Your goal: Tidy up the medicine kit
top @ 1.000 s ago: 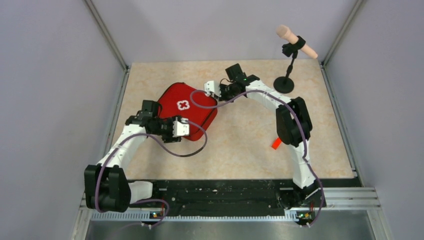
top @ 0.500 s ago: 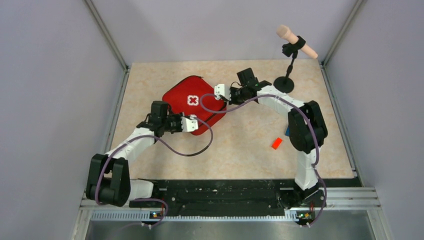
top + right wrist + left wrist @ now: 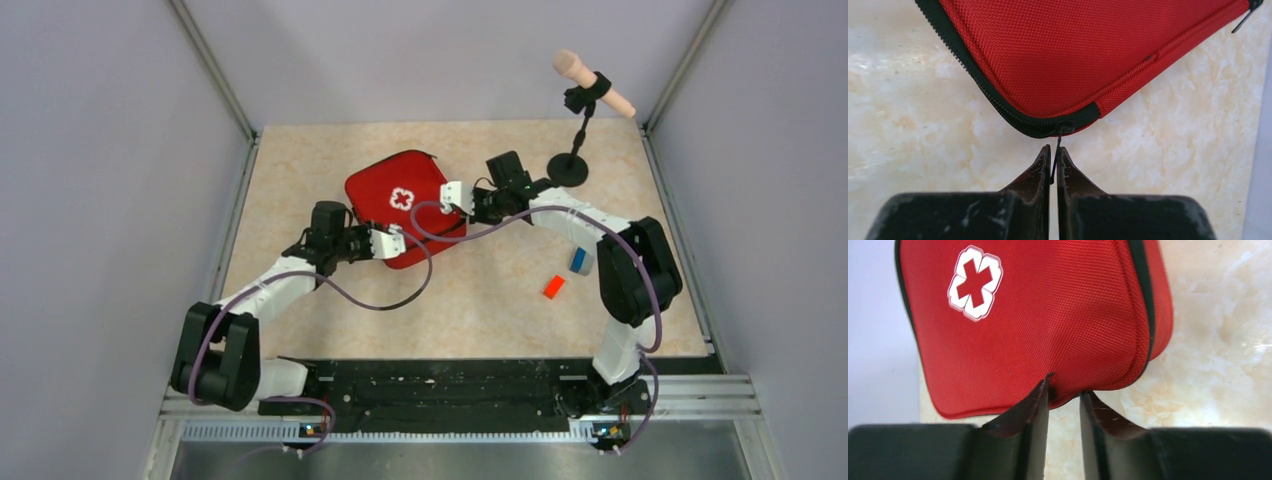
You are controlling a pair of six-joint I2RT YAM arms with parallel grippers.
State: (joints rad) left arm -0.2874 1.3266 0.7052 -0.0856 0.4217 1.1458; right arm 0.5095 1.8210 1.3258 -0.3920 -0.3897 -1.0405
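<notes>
The medicine kit is a closed red zippered case with a white cross on its lid, lying flat at the table's middle. My left gripper is at its near corner. In the left wrist view the left gripper is shut on the rim of the medicine kit, and the fabric bulges between the fingers. My right gripper is at the kit's right corner. In the right wrist view the right gripper is shut on a thin black zipper pull that hangs from the medicine kit.
A small red block and a blue block lie on the table to the right, near the right arm. A microphone on a round black stand is at the back right. Grey walls enclose the table.
The kit has slid to the right and a little toward the back, and both grippers went with it. The left gripper closed on its near corner. The right arm swung right, uncovering the blue block.
</notes>
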